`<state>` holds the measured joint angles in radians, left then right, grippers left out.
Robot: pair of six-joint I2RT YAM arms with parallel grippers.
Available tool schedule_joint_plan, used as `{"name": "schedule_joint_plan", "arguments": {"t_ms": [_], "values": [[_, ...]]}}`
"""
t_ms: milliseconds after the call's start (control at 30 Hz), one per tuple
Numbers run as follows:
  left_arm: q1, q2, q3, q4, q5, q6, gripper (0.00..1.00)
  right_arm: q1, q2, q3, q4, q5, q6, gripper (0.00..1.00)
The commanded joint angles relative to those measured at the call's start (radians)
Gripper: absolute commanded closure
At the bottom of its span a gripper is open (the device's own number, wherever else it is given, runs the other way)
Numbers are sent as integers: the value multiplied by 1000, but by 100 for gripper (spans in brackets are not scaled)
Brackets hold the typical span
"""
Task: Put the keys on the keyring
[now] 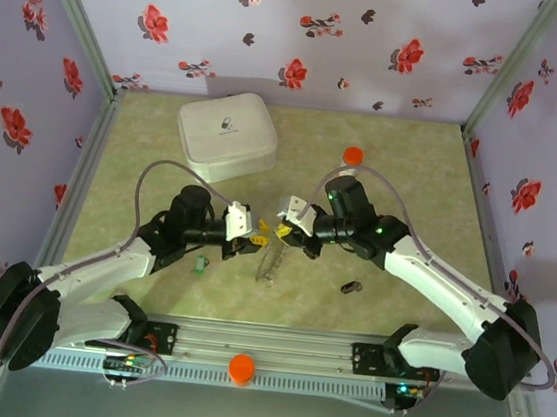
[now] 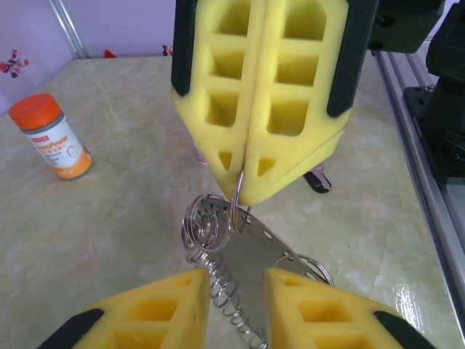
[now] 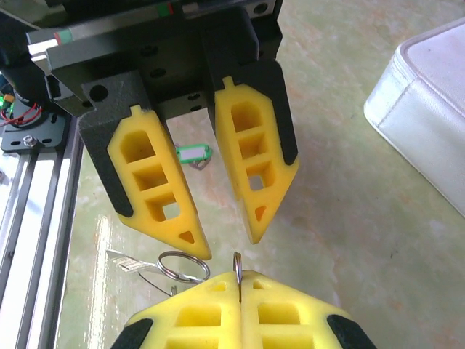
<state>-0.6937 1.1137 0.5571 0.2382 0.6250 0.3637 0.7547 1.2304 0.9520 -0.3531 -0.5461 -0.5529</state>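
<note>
The keyring (image 2: 251, 254) (image 1: 272, 263) is a bunch of split rings on a flat perforated metal plate with a coil spring. It hangs between the two grippers. My right gripper (image 3: 240, 280) is shut on one split ring (image 3: 236, 262), seen edge-on; a second ring (image 3: 182, 265) hangs beside it. My left gripper (image 2: 236, 273) faces it with jaws apart, the plate and spring hanging below them, nothing pinched. The green-headed key (image 1: 199, 265) lies on the table below the left arm. The black-headed key (image 1: 352, 286) lies under the right arm.
A white box (image 1: 227, 134) stands at the back left of the table. An orange-capped pill bottle (image 1: 353, 157) stands behind the right gripper. The metal rail (image 1: 262, 353) runs along the near edge. Flowered walls close in the table.
</note>
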Motion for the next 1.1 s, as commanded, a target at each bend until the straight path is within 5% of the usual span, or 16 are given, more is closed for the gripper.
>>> {"name": "schedule_joint_plan", "arguments": {"t_ms": [0,400,567,667,800,933,1067], "values": [[-7,-4,39,-43,-2,38,75,21,20,59,-96,51,-56,100],[-20,46,67,-23,20,49,82,61,83,131,-111,59,-65,100],[-20,46,63,-14,34,48,100,64,87,130,-100,61,-35,100],[-20,40,49,2,36,39,100,11,38,91,-25,-21,38,77],[-20,62,-38,255,61,-93,100,-113,-89,-105,307,-212,199,67],[-20,107,-95,500,85,-221,100,-122,-135,-210,434,-265,240,66],[-18,124,-111,560,85,-247,100,-123,-152,-286,543,-244,273,68]]}}
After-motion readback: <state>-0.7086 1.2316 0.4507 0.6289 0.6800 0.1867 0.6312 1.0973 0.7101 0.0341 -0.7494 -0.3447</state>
